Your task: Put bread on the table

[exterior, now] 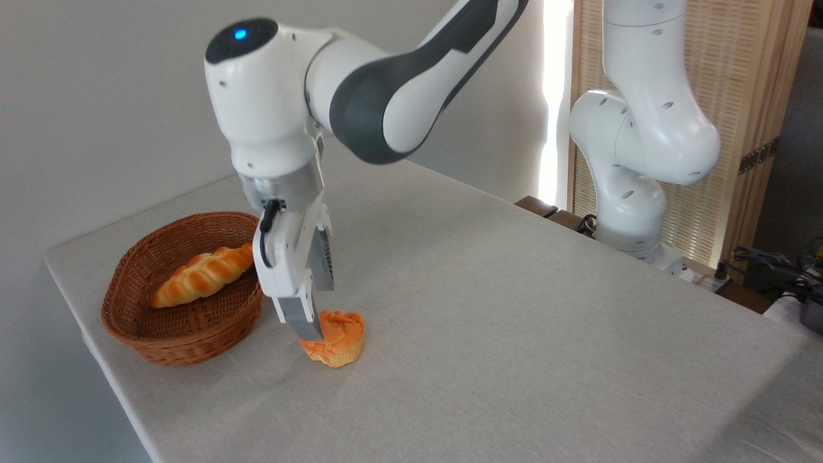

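Note:
The bread (pixel 342 339), a small orange bun with a lumpy top, sits upright on the light grey table (pixel 514 308) just right of the basket. It has its full round shape. My gripper (pixel 315 331) points down at the bun's left side, and its near finger (pixel 303 318) overlaps the bun's left edge. The far finger shows to the right of the hand, above the bun. The jaws look spread and are not squeezing the bun.
A brown wicker basket (pixel 180 334) holding a long twisted golden loaf (pixel 202 276) stands close to the left of the gripper, near the table's left edge. The arm's white base (pixel 633 206) rises at the table's far right side.

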`<state>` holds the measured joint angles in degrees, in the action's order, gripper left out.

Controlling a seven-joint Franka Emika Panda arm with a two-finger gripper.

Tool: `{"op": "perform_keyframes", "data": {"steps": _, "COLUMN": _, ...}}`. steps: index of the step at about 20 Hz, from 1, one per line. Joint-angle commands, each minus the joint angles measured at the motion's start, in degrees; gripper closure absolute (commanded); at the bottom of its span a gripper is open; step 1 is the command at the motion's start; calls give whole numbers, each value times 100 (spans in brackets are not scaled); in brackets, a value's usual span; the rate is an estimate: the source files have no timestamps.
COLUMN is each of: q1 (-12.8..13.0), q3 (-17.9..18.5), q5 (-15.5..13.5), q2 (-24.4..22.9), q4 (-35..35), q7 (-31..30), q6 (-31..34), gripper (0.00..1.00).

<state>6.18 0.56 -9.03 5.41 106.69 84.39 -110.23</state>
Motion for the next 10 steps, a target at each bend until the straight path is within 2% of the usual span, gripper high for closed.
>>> {"op": "perform_keyframes", "data": {"steps": 1, "q1": -187, "q3": 75, "q5": 6, "q2": -329, "q4": -419, "q7": -702, "q6": 553, "gripper": 0}}
{"op": "perform_keyframes", "data": {"steps": 5, "q1": -223, "q3": 190, "q5": 85, "q2": -374, "q4": -1140, "q7": -1853, "q6": 1151, "gripper": 0}}
{"op": "perform_keyframes", "data": {"steps": 7, "q1": -232, "q3": 181, "q5": 129, "q2": -365, "q4": -1308, "q7": -2372, "q6": 1406, "gripper": 0}}
{"op": "perform_keyframes", "data": {"steps": 10, "q1": -232, "q3": 181, "q5": 349, "q2": -374, "q4": -1344, "q7": -3101, "q6": 1407, "gripper": 0}}
